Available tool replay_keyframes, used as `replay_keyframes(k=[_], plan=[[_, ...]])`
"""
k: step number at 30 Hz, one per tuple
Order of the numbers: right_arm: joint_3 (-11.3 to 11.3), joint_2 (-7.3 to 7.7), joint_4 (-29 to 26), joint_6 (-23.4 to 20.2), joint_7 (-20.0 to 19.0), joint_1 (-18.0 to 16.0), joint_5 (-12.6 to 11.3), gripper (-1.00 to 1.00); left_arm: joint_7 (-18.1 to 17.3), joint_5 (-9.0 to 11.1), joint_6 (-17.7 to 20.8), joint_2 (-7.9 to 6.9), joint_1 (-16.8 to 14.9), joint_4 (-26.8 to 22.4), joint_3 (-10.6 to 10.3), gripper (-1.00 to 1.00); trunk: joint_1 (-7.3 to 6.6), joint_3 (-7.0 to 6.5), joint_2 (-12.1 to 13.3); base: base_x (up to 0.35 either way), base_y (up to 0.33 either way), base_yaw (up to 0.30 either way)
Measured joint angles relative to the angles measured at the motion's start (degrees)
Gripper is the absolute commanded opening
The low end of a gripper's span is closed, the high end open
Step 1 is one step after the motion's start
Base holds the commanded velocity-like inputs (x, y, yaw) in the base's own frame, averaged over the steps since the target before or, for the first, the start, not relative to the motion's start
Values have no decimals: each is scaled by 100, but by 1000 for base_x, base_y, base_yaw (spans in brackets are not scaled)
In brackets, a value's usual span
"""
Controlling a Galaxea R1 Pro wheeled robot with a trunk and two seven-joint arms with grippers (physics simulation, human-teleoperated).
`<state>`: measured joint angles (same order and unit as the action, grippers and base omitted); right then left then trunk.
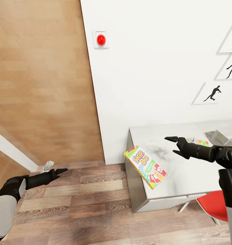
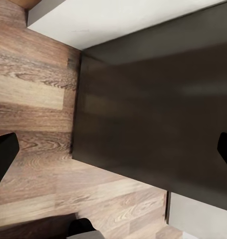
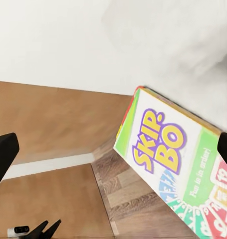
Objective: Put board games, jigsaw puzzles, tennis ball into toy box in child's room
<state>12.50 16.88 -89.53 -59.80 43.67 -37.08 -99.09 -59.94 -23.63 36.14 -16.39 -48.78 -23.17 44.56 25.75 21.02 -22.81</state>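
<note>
The Skip-Bo box [image 1: 145,166] lay flat at the near left corner of the desk [image 1: 184,177], one corner jutting over the left edge above the wood floor [image 1: 78,204]. The right end effector [image 1: 172,145] hovered over the desk just right of the box, fingers spread and holding nothing. The left end effector [image 1: 60,171] hung low over the floor, well left of the desk, spread too. A jigsaw puzzle [image 1: 202,142] and the grey toy box [image 1: 220,137] sat far right. A red chair [image 1: 214,206] stood near the desk's front.

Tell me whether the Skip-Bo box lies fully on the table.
Not fully: the Skip-Bo box lies flat on the table, one corner overhanging the edge above the floor.
</note>
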Motion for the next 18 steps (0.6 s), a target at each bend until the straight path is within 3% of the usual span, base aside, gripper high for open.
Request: replay_keyframes(k=[11,17,18], plan=[[-561,180,7,-1,-183,329,60,100,3,0,-22,1,0,0,5,100,0,0,0,0,0,0],[-835,208,180,-4,-725,359,255,100,3,0,-28,1,0,0,5,100,0,0,0,0,0,0],[-952,219,339,-4,-1362,363,661,100,0,-1,-29,1,0,0,4,100,0,0,0,0,0,0]])
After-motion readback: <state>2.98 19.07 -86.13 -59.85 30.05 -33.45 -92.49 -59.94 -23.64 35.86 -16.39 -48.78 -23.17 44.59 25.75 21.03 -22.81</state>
